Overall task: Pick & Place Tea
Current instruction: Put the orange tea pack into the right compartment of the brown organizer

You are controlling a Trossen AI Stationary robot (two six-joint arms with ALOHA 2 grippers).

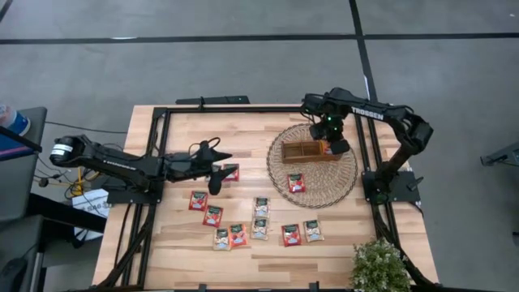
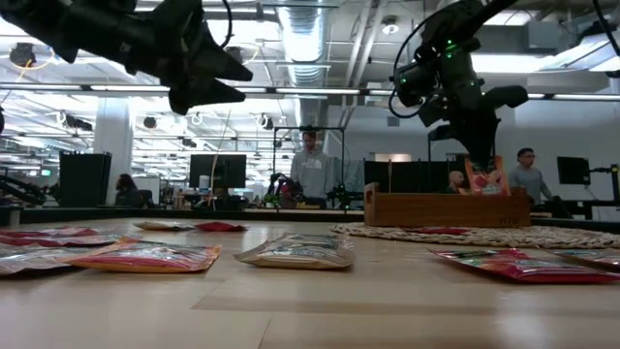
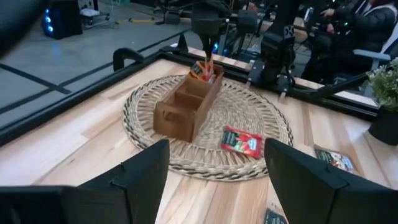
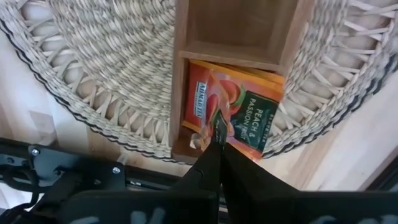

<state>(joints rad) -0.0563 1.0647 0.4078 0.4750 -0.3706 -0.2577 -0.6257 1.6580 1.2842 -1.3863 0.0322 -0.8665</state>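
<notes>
Table [image 1: 268, 251]: light wood slats, dark frame round it. Wicker mat [image 1: 280, 174] on the right half, wooden tray [image 1: 302, 152] on the mat.

Tea sachets: most lie flat and loose on the table, front-centre cluster [image 1: 235, 235]; one red sachet [image 1: 296, 182] on the mat just beside the tray; an orange sachet [image 4: 239, 112] stands in the tray's end compartment.

Handling (judgement): sachets look v. light, thin, soft paper or foil, prob. a bit slick and easy to crease. No rigid body, so flat ones give little to bite; best taken by an edge or corner, fingers coming down steep, light squeeze. Once upright in a compartment the top edge is the only free hold.

Right gripper [image 4: 217, 140] sits over the tray's end compartment, fingers closed on the orange sachet's upper edge. Left gripper [image 3: 214, 171] hovers above the table near a red sachet [image 1: 231, 172] left of the mat, fingers apart, nothing between them.

Views compared:
- High: whole layout, count and spread of sachets; can't show the grip.
- Low: height only; sachet poking up above the tray rim under the right gripper, left gripper well clear of the table.
- Left wrist: tray compartments from the side, far end filled, near ones look empty.
- Right wrist: only view w/ pinch contact and the sachet's print.
</notes>
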